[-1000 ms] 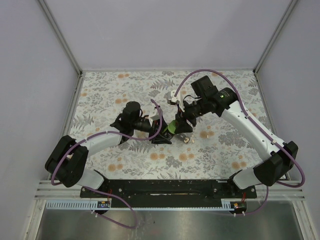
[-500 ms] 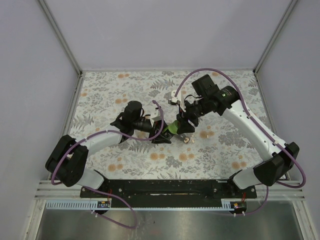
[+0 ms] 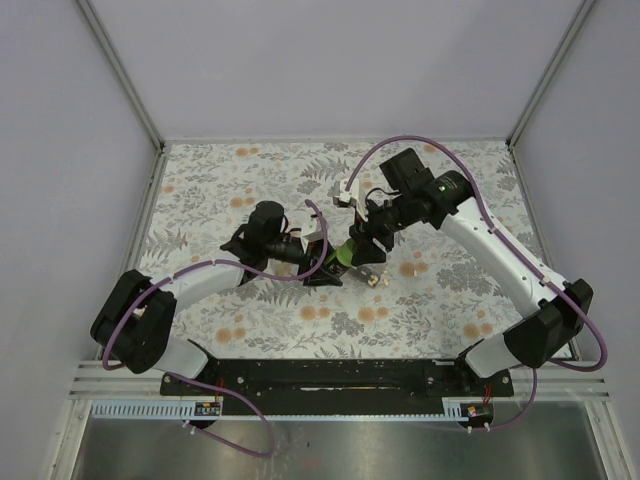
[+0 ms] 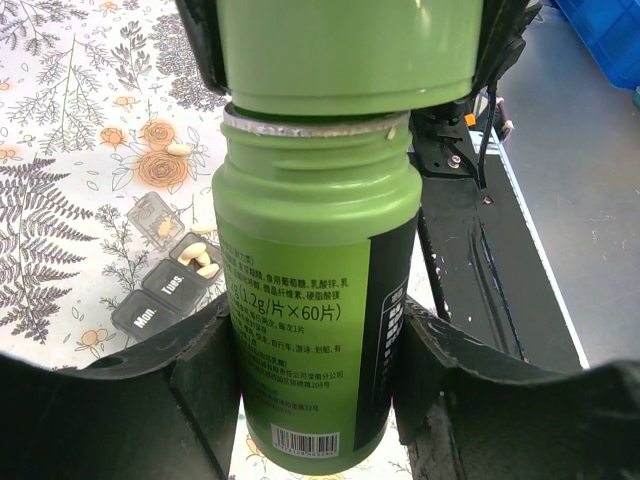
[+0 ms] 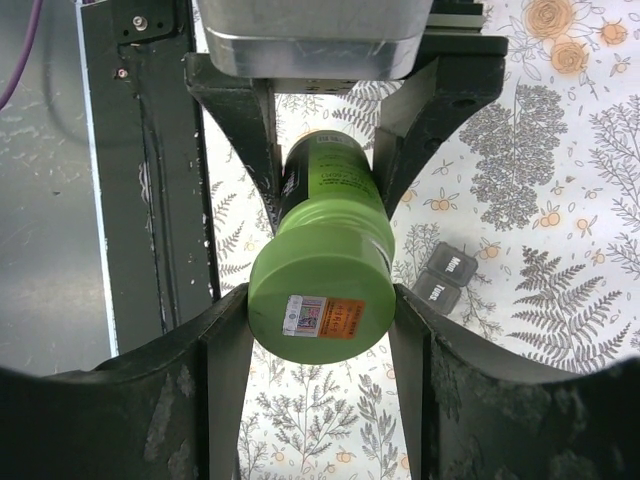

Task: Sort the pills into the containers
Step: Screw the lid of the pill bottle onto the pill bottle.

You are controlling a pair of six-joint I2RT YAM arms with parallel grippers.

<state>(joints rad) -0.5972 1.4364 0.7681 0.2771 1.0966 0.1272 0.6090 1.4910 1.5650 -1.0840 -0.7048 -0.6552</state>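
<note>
Both arms reach inward and meet over the middle of the floral surface. The left end effector clamps the body of the green bottle, and the right end effector clamps its cap; a silver rim shows between body and cap. The label reads "60片" above a barcode. Nearby on the surface lies the pill organizer, marked "Mon." and "Tues.", with pills in one open compartment.
</note>
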